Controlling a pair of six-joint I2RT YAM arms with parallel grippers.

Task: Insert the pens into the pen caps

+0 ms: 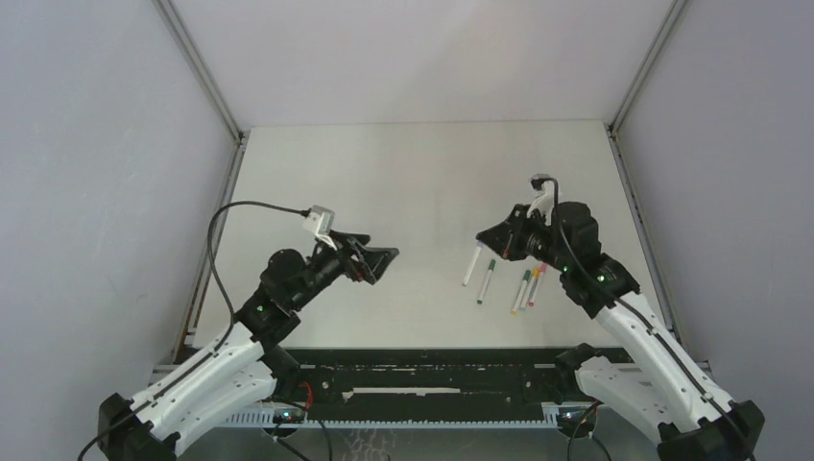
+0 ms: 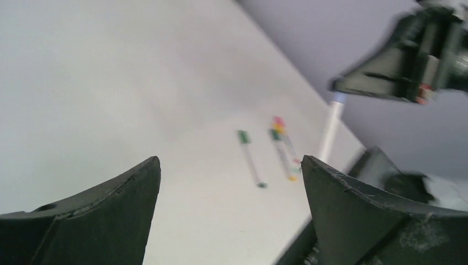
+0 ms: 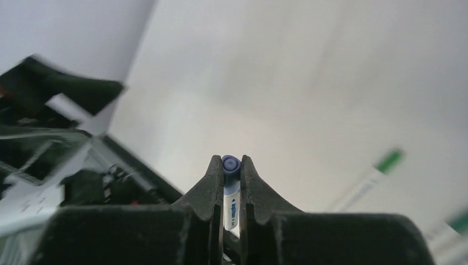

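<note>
My right gripper (image 3: 231,161) is shut on a white pen (image 3: 230,193) whose blue cap end (image 3: 231,165) sits at the fingertips. From above, that pen (image 1: 472,265) hangs slanted below the right gripper (image 1: 488,236), over the table. My left gripper (image 1: 381,259) is open with nothing in it, left of the pen and apart from it. The left wrist view shows pens lying on the table between its fingers (image 2: 132,187). A pen with a green end (image 1: 487,279) and two or three more pens (image 1: 528,286) with green, orange and pink ends lie side by side under the right arm.
The white table (image 1: 403,182) is walled by grey panels on the left, the back and the right. A black rail (image 1: 422,370) runs along the near edge between the arm bases. The left arm's black cable (image 1: 230,216) loops over the table's left side.
</note>
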